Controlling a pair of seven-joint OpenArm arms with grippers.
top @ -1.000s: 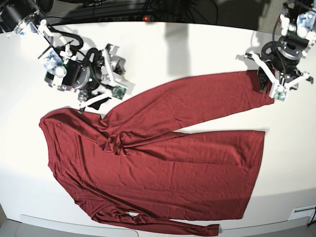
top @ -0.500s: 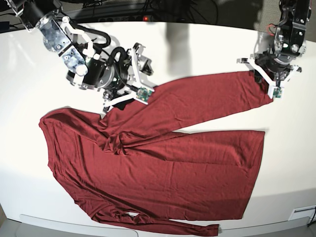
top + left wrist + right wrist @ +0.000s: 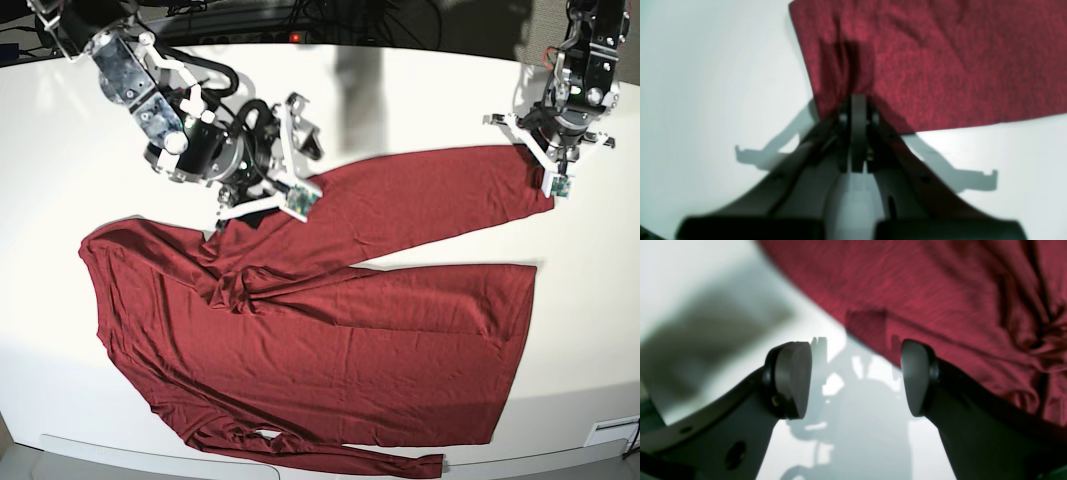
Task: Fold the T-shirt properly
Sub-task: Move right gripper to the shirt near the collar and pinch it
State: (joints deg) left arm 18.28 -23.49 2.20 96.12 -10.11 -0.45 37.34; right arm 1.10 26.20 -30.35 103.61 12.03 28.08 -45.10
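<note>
The maroon T-shirt (image 3: 340,340) lies spread on the white table (image 3: 420,90), with one long sleeve (image 3: 420,200) stretched toward the back right. My left gripper (image 3: 543,163) is at that sleeve's end. In the left wrist view the left gripper (image 3: 853,100) is shut above the cuff edge of the shirt (image 3: 940,66), and the fabric lies below the fingers. My right gripper (image 3: 240,208) is near the sleeve's shoulder end. In the right wrist view the right gripper (image 3: 855,376) is open and empty over bare table, beside the edge of the shirt (image 3: 923,290).
The other sleeve (image 3: 350,462) lies along the table's front edge. Black cables and a power strip (image 3: 290,35) run behind the table's back edge. A small white fixture (image 3: 612,432) sits at the front right corner.
My right arm has moved right, up to the sleeve near the shoulder. My left arm has moved in over the sleeve's end and its gripper is now shut.
</note>
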